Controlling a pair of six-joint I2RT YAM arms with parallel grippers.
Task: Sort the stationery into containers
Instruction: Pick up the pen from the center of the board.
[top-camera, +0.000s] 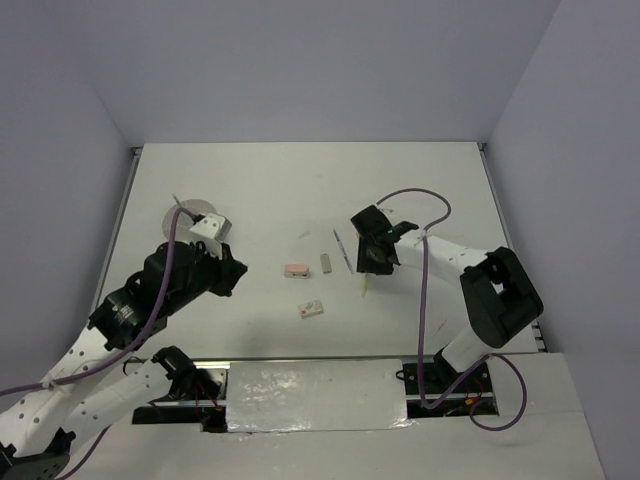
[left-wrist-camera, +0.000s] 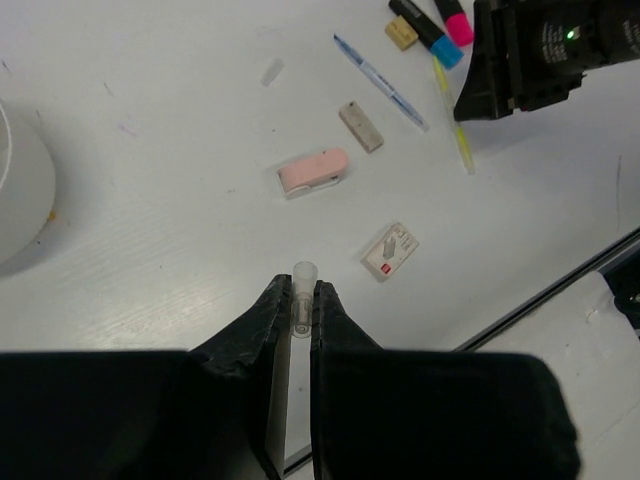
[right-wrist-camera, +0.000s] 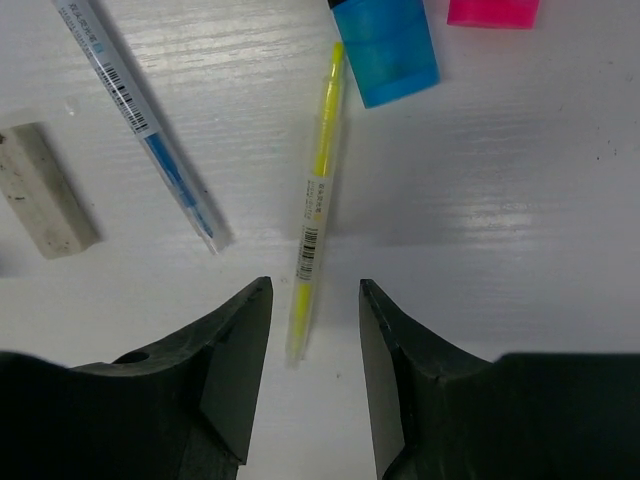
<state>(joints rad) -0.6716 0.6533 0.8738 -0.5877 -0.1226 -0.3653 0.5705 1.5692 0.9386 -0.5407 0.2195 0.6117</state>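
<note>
Open right gripper (right-wrist-camera: 313, 300) straddling the yellow pen (right-wrist-camera: 318, 190).
Jaws flank the pen, seemingly to pinch it; a blue highlighter (right-wrist-camera: 385, 50) lies at twelve o'clock. Meanwhile the left gripper (left-wrist-camera: 298, 300) pinches a clear pen (left-wrist-camera: 303, 272), the tub (left-wrist-camera: 20, 190) at nine o'clock.

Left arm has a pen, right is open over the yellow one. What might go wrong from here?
The right gripper is open over one end of the yellow-green pen, not its middle; pinched there, it may swing or slip.
The pen's other tip lies close to the blue highlighter, which a lift might nudge.
The left gripper is shut on a thin pen, and the white tub sits off to one side; releasing here would likely miss.
</note>
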